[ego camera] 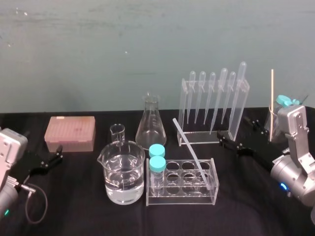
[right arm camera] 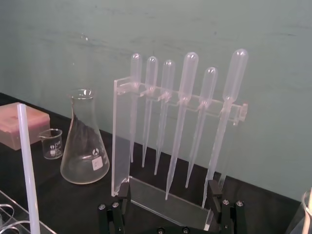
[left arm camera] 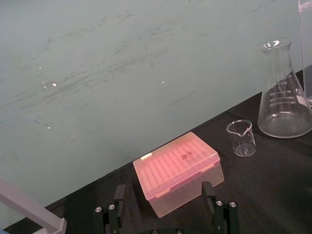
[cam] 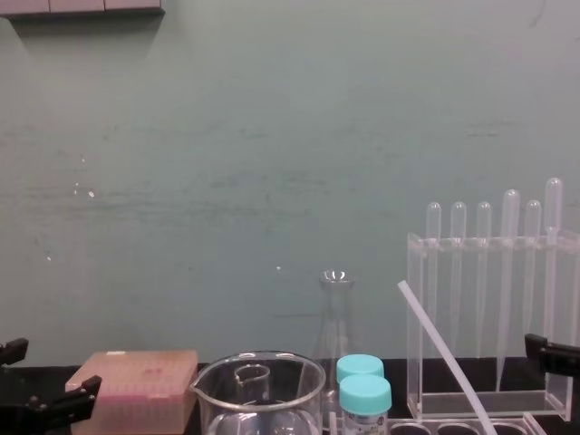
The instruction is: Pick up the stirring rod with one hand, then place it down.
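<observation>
Rod (ego camera: pixel 194 152) leaning tilted in the tube rack (ego camera: pixel 182 197), lower end seemingly in a right-side hole, right pincer (right arm camera: pixel 168 187) released just right of the rack, left pincer (left arm camera: pixel 163 187) released well left of it

A tube rack (ego camera: pixel 182 189) stands front and centre on the table (ego camera: pixel 246 211). The stirring rod (ego camera: pixel 193 151) leans tilted in its right end, and two capped vials (ego camera: pixel 157 158) stand in its left end. A large beaker (ego camera: pixel 122 172) sits just left of the rack, with a small beaker (ego camera: pixel 117 132) and a flask (ego camera: pixel 151 123) behind. A box (ego camera: pixel 70 133) lies far left, near the left gripper (ego camera: pixel 58 153). A pipette stand (ego camera: pixel 212 105) rises behind on the right, beside the right gripper (ego camera: pixel 236 132).
</observation>
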You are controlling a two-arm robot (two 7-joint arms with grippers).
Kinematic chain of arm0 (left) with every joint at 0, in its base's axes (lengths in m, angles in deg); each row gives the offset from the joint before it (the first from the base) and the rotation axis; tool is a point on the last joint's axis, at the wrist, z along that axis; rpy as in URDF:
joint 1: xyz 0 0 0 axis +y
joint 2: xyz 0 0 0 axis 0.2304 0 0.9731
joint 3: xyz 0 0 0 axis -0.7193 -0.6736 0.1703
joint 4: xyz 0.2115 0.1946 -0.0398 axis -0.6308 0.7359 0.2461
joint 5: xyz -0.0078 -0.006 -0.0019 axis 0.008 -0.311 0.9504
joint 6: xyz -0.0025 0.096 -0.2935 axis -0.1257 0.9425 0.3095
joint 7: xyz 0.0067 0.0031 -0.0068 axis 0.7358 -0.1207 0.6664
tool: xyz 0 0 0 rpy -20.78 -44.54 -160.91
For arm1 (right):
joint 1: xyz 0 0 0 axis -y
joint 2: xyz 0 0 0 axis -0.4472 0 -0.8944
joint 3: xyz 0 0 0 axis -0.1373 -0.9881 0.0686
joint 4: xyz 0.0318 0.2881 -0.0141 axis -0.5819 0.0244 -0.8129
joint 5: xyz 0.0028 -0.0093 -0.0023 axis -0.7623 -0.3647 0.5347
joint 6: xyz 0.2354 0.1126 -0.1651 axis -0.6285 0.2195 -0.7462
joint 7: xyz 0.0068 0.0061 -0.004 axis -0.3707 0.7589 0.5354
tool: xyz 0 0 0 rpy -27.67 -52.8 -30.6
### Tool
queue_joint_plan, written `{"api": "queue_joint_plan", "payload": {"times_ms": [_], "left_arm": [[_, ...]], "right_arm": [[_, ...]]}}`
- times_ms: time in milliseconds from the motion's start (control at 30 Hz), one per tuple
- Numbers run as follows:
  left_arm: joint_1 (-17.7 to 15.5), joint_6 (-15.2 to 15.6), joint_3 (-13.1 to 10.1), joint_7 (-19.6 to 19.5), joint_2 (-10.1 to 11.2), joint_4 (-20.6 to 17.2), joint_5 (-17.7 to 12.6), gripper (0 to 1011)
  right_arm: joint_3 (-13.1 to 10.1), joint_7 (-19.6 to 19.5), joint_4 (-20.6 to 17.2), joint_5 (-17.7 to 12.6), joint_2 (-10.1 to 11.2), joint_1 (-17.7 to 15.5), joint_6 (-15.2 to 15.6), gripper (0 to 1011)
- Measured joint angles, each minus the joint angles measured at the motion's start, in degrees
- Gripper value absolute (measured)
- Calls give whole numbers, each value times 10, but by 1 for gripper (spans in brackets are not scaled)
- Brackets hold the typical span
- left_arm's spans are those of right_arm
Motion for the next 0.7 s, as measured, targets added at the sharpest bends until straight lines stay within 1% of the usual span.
{"api": "queue_joint_plan", "payload": {"times_ms": [400, 700], "left_arm": [[0, 0, 0, 0, 0, 0, 0, 1000], [0, 0, 0, 0, 0, 0, 0, 1000]], "right_arm": [[0, 1, 1, -2, 0, 1, -11, 1000], [0, 2, 1, -3, -1, 1, -14, 1000]]}}
